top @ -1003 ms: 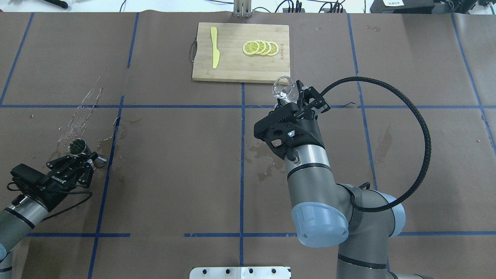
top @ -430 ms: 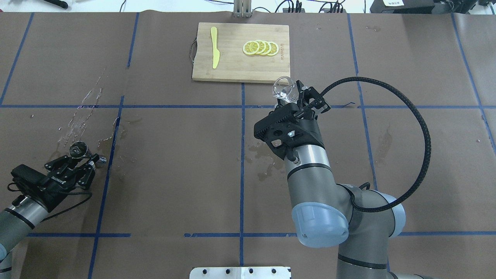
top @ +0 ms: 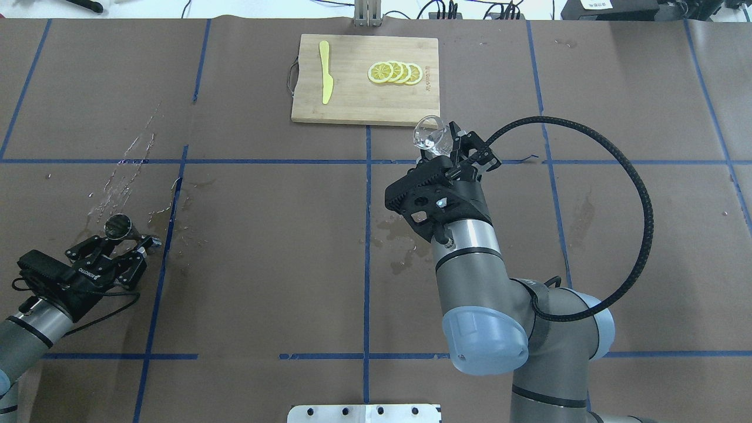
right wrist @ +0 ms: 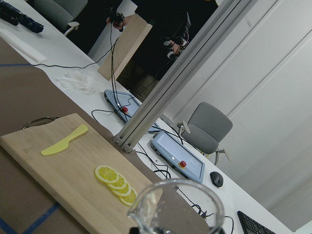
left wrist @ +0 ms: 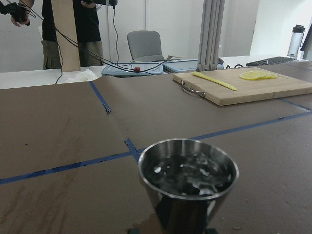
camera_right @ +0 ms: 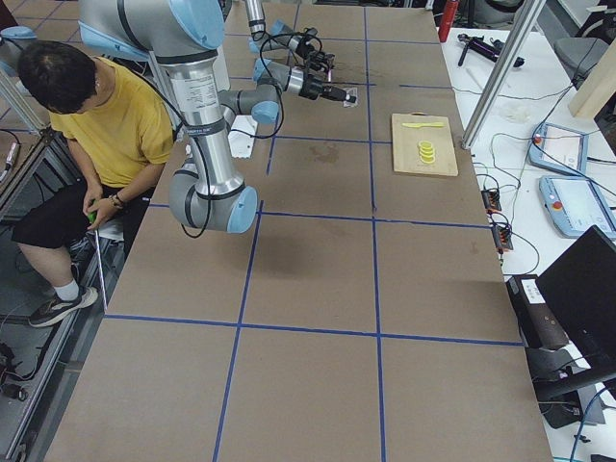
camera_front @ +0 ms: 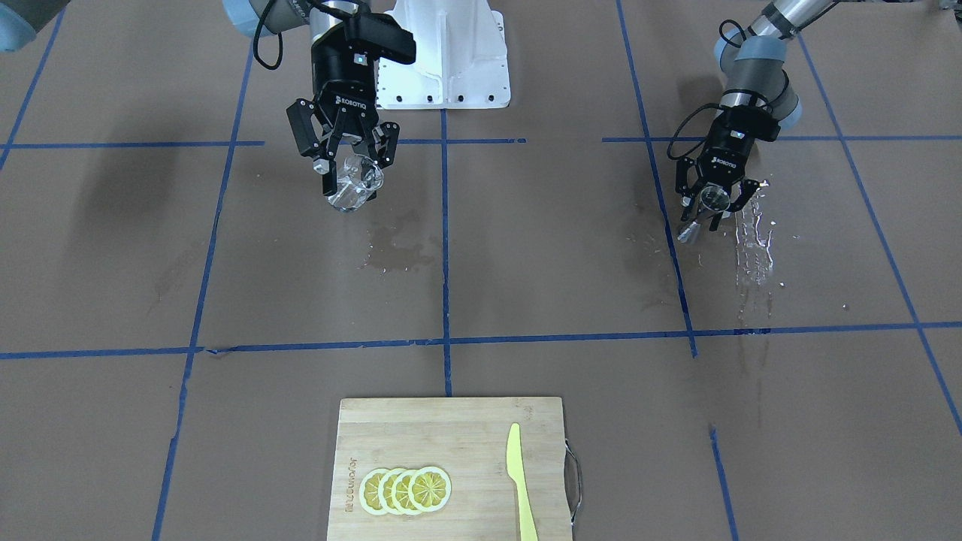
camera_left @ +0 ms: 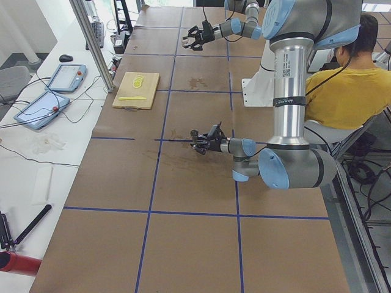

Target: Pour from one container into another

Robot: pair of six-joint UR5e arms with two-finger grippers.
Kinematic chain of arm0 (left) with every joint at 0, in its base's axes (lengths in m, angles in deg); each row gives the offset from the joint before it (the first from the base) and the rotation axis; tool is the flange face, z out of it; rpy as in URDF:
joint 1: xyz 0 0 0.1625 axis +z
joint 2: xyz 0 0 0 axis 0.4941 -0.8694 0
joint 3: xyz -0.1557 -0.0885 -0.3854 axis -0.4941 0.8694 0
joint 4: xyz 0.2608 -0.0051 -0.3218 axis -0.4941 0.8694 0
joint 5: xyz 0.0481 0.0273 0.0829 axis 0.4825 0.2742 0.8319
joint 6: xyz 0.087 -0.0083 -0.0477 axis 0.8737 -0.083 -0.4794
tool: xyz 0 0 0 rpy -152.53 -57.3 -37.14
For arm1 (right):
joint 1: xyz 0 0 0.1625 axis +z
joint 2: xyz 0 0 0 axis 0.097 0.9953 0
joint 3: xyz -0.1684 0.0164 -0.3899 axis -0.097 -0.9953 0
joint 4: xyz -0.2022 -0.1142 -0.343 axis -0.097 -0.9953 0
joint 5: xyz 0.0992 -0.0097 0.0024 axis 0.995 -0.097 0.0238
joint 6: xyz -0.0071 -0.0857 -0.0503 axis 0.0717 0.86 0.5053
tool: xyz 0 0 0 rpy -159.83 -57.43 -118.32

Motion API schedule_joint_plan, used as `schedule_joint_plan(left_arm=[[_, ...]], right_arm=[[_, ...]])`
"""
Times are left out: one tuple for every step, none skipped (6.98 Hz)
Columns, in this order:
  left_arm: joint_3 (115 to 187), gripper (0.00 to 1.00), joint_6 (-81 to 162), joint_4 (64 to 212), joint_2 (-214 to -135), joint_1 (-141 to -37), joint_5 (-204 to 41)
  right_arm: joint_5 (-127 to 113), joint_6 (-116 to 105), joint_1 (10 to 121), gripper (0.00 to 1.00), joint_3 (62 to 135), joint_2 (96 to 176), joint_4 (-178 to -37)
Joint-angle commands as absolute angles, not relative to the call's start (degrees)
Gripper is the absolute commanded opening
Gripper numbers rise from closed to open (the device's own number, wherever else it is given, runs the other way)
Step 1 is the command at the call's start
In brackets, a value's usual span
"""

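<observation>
**Item 1 — jigger [top: 117,225].** Steel, hourglass-shaped. Flanked at the waist by the left gripper [top: 130,238], whose fingers are opening.
- Position: well apart from the cutting board [top: 364,100], toward the robot and far off the board's handle end.
- Change: a second ago it already stood nearly upright. It now stands upright, mouth to the ceiling, and the gripper has barely moved.
- Contents: the left wrist view shows liquid lying level in the upper cup.

**Item 2 — tumbler [camera_front: 353,189].** Clear, held tilted and clear of the table by the right gripper [camera_front: 351,167], clamped on its wall.
- Position: just off the board's near corner on the lemon-slice side.
- Change: none.
- Contents: cannot tell.

**Item 3 — wet streak [top: 126,170].** Lies on the paper beside the jigger, on its side away from the board.

**Assessment.** The levelled jigger already holds liquid and the vessels are far apart, so the pour looks done. What probably remains is setting the tumbler down without slopping.
</observation>
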State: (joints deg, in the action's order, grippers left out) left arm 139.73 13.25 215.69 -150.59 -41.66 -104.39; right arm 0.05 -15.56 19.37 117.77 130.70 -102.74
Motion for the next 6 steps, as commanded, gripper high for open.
schedule_joint_plan(left_arm=[[139.8, 0.72, 13.3, 215.8, -150.6, -41.7, -104.4], [139.9, 0.88, 13.2, 216.0, -150.6, -41.7, -104.4], [140.1, 1.00, 13.1, 216.3, -150.6, -41.7, -104.3], [140.5, 1.00, 13.2, 216.6, -150.6, -41.7, -103.2], [142.0, 1.00, 13.3, 216.6, -150.7, -41.7, -101.4], [144.1, 1.00, 13.4, 216.7, -150.6, -41.9, -99.6]], right_arm=[[0.1, -15.5, 19.4, 0.00, 117.8, 130.7, -102.7], [0.1, -15.5, 19.4, 0.00, 117.8, 130.7, -102.8], [0.1, -15.6, 19.4, 0.00, 117.8, 130.7, -102.7], [0.0, -15.6, 19.4, 0.00, 117.8, 130.7, -102.7], [0.0, -15.6, 19.4, 0.00, 117.8, 130.7, -102.7], [0.0, -15.6, 19.4, 0.00, 117.8, 130.7, -102.8]])
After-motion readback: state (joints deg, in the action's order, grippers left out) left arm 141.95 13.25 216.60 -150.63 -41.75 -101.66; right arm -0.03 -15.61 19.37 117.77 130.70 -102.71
